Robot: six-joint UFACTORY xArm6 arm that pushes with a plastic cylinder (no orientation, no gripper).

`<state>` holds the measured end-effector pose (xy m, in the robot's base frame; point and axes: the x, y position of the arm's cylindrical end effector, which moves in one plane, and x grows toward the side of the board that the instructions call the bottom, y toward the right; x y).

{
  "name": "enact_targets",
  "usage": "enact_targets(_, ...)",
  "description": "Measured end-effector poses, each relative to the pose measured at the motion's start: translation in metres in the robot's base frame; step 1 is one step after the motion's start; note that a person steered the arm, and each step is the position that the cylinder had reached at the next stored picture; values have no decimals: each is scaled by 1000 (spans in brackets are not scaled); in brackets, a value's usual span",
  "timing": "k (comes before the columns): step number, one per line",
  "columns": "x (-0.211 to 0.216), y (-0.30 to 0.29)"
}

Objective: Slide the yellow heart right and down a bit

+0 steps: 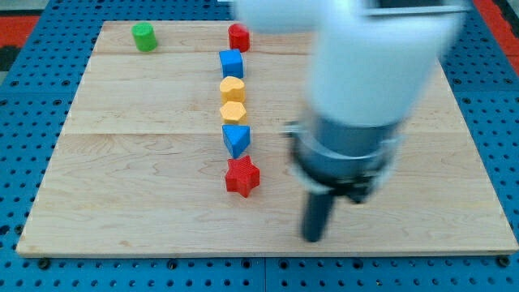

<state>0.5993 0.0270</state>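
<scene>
Several blocks stand in a column near the middle of the wooden board (122, 162). From the view's top down they are a red block (238, 37), a blue block (232, 63), a yellow block that looks like the heart (232, 88), a yellow hexagon (233, 112), a blue triangular block (236, 139) and a red star (242, 176). The two yellow blocks touch or nearly touch. My tip (314, 238) is on the board to the right of and below the red star, well apart from every block. It is far below and right of the yellow heart.
A green cylinder (144, 36) stands at the board's top left. The blurred white and grey arm body (357, 89) hides the board's upper right part. Blue pegboard (32, 97) surrounds the board.
</scene>
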Motion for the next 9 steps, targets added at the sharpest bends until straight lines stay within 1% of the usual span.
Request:
enact_targets(1,0,-76)
enact_targets(2,-7,-124)
enact_targets(4,-7,-125)
enact_targets(5,-22,-142)
enact_targets(6,-71,-184)
enact_targets(7,-103,-209)
enact_targets(8,-149,-227)
enact_targets(9,-228,-235)
